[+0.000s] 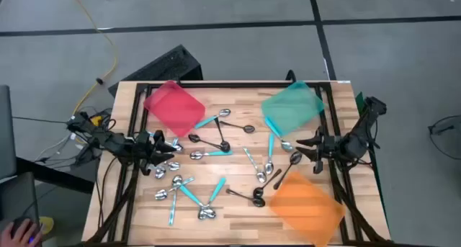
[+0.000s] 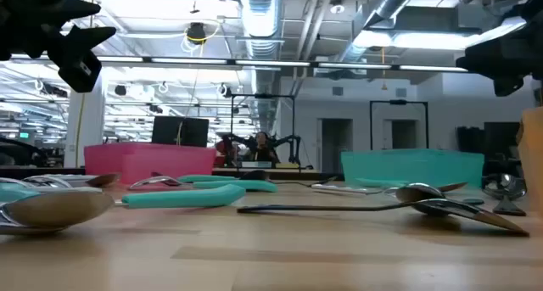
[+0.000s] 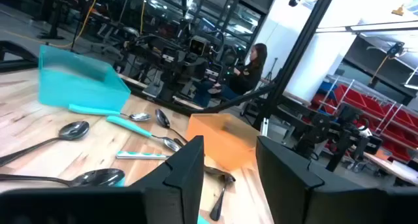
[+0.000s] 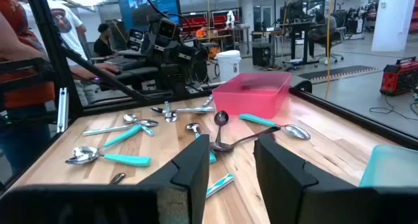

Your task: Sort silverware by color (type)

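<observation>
Your left hand (image 1: 167,150) hangs above the tabletop (image 1: 238,211) with its fingers (image 3: 189,168) parted and nothing between them. Your right hand (image 1: 306,147) hangs opposite, fingers (image 4: 196,165) parted too, holding nothing. The spoons (image 1: 223,147) lie scattered on the wood between your two hands: a cluster with teal handles sits just beside and below your left hand, and a few dark and silver ones lie close to your right hand. The red tray (image 1: 173,106) lies just beyond your left hand, the teal tray (image 1: 292,106) just beyond your right, and the orange tray (image 1: 310,204) beside your right hand on its near side.
</observation>
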